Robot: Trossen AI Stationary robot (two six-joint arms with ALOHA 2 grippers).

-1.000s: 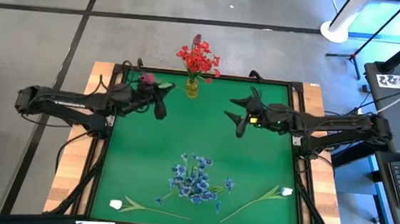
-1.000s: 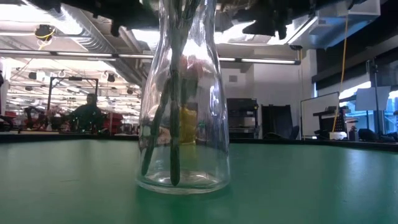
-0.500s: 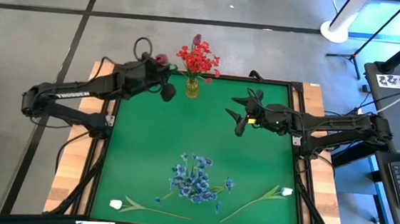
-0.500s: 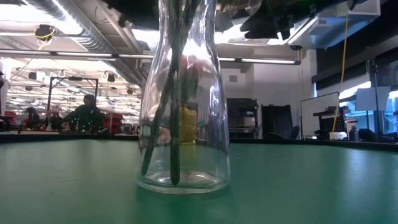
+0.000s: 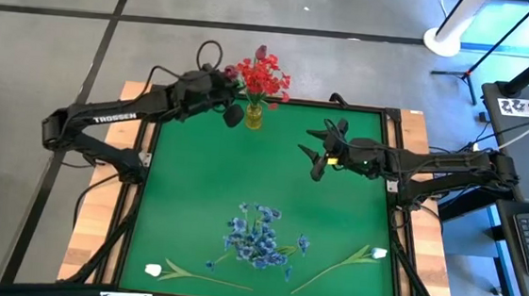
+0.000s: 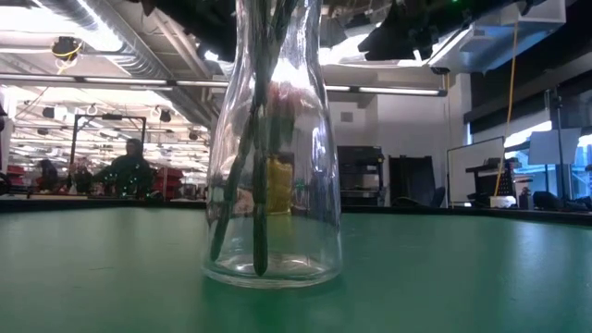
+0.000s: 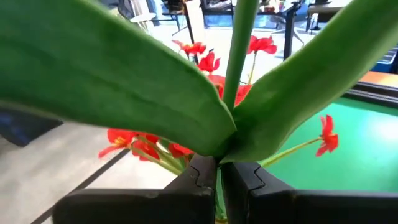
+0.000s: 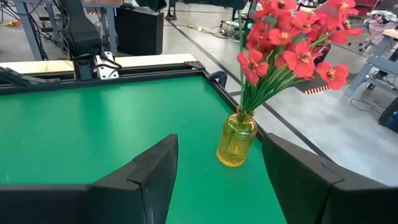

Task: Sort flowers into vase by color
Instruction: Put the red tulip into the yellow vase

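Note:
A small yellow vase [image 5: 254,117] stands at the table's far edge and holds red sprays [image 5: 263,76]. My left gripper [image 5: 233,115] is right beside it, on its left, shut on a green-stemmed flower with two broad leaves [image 7: 124,81]. I can pick out the flower's dark maroon bloom just left of the red sprays. My right gripper [image 5: 316,153] hovers open over the far right of the table, facing the yellow vase [image 8: 236,143]. Blue sprays [image 5: 258,235] stand in a clear glass vase [image 6: 273,139] near the table's near edge. Two white tulips [image 5: 153,270] [image 5: 379,253] lie flat on the table. My left gripper pinches the flower's green stem [image 7: 218,177] between its two fingers, just below the point where the two leaves branch off. The fingers lie across the stem. The flower is lifted clear of the table, and its stem [image 7: 241,43] rises past the wrist camera.
The green mat has a dark raised frame [image 5: 392,205]. Open mat lies between the yellow vase and the glass vase. The tulips' stems [image 5: 207,279] [image 5: 331,270] run along the near corners. In the low view a person [image 6: 125,171] sits far off in the room.
My left arm has carried the flower from the far left of the mat toward the far edge and to the right. It now sits right beside the yellow vase, and the flower has stayed pinched throughout. My right arm has kept still.

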